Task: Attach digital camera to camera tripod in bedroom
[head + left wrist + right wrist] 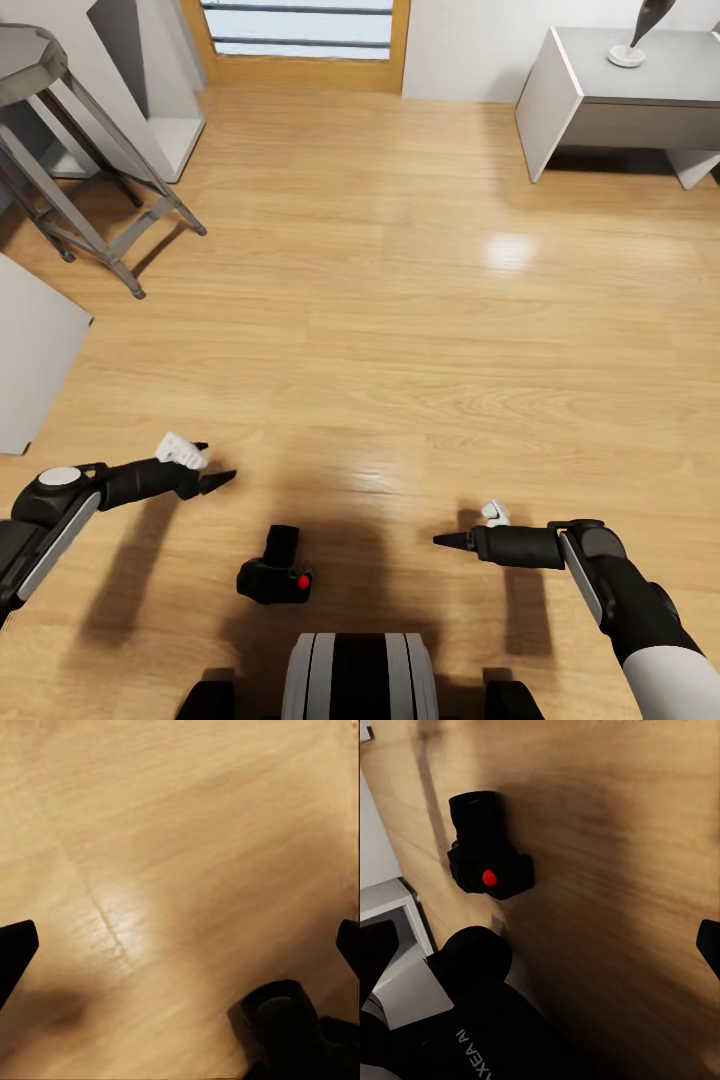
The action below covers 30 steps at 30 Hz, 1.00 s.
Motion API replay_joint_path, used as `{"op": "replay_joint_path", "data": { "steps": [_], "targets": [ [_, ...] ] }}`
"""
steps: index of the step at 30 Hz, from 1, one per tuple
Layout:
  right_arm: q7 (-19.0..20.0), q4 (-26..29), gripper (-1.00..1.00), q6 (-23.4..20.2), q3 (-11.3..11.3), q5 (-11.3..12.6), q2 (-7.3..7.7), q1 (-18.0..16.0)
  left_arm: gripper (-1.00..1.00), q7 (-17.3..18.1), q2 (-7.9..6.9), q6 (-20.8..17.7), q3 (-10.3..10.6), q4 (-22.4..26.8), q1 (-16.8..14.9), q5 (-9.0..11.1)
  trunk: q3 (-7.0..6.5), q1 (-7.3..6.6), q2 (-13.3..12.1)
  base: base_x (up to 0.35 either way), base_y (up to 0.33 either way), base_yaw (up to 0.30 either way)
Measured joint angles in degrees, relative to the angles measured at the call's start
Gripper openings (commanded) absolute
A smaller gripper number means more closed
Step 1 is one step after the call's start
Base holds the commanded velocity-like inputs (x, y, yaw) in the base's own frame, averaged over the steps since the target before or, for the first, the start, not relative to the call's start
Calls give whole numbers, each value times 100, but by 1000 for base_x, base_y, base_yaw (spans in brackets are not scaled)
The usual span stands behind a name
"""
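The camera (274,577), lying on the floor (400,330) between both open, empty grippers, is best approached from above by the left gripper (205,470) and closed on across its body.

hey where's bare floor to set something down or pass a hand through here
Bare planks run from the left gripper and right gripper up to the grey desk and door. It is crowded between the grippers, where the digital camera lies, and beside the stool.

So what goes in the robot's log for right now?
digital camera: on floor, ungrasped | left claw: open | right claw: open
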<state>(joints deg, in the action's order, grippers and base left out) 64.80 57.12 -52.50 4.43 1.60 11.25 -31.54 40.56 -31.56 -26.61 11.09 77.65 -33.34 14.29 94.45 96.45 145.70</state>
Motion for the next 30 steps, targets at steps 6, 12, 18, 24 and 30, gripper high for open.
{"op": "replay_joint_path", "data": {
  "steps": [6,12,18,24,30],
  "targets": [
    [0,0,100,-15,0,0,0,0,100,424,-161,382,79,-278,1,-166,0,0,0,0,0,0],
    [0,0,100,-21,0,0,0,0,100,599,-223,415,98,-616,1,-176,0,0,0,0,0,0],
    [-6,0,100,-13,0,-6,-1,0,100,718,-317,1236,347,-289,4,-851,0,0,0,0,0,0],
    [-19,0,100,12,3,-8,0,0,100,1132,-372,1906,774,-265,2,-1457,0,0,0,0,0,0],
    [-25,0,100,33,10,-8,-4,0,100,1442,-464,2116,939,-229,9,-1665,0,0,0,0,0,0]
  ]
}}
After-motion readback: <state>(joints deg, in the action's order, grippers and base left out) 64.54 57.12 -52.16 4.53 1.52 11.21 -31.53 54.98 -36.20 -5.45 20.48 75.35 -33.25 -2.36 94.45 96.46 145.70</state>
